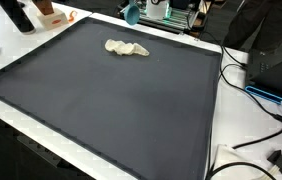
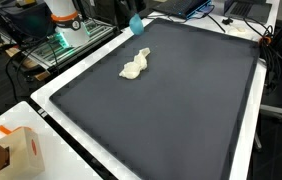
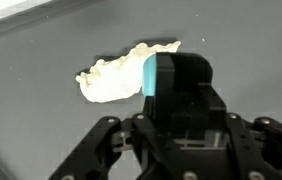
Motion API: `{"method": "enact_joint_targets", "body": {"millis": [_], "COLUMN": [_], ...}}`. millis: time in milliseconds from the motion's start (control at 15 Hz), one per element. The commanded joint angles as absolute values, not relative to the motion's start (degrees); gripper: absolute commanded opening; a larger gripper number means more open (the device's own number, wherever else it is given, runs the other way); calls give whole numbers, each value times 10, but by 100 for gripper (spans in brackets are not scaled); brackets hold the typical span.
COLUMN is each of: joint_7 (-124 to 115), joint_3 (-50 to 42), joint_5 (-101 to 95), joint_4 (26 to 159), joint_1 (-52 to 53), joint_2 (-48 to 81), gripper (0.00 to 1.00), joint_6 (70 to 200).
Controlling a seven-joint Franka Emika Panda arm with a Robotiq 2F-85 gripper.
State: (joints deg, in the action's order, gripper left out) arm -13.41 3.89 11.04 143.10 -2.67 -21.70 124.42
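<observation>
**A:** Where is the claw, and what does it have?

**B:** My black two-fingered gripper hangs over the far edge of the flat dark grey mat (image 1: 111, 110). It holds a teal utensil. From the wrist view I cannot tell how far apart its fingers stand.

**A:** And the thing closest to it?

**B:** The crumpled cream cloth (image 3: 111, 82). In the wrist view it lies just beyond the fingertips and to their left, and its right end is hidden behind the teal utensil. In an exterior view the crumpled cream cloth (image 2: 134, 66) lies on the far part of the mat, nearer to the camera than the gripper (image 2: 136, 22). Its long axis points roughly toward the claw.

**A:** Any containers?

**B:** Only a white and orange cardboard box (image 2: 21, 150) at the near left corner, off the mat and well apart. I cannot see what is inside it.
</observation>
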Motion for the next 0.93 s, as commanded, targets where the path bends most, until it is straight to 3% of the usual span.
{"method": "enact_joint_targets", "body": {"millis": [0,867], "joint_7": [-202,-295], "joint_3": [57,103], "joint_5": [80,32], "joint_4": [1411,1343], "joint_1": [-23,-17], "joint_2": [-242,-250], "gripper": [25,25], "joint_6": [1194,1091]}}
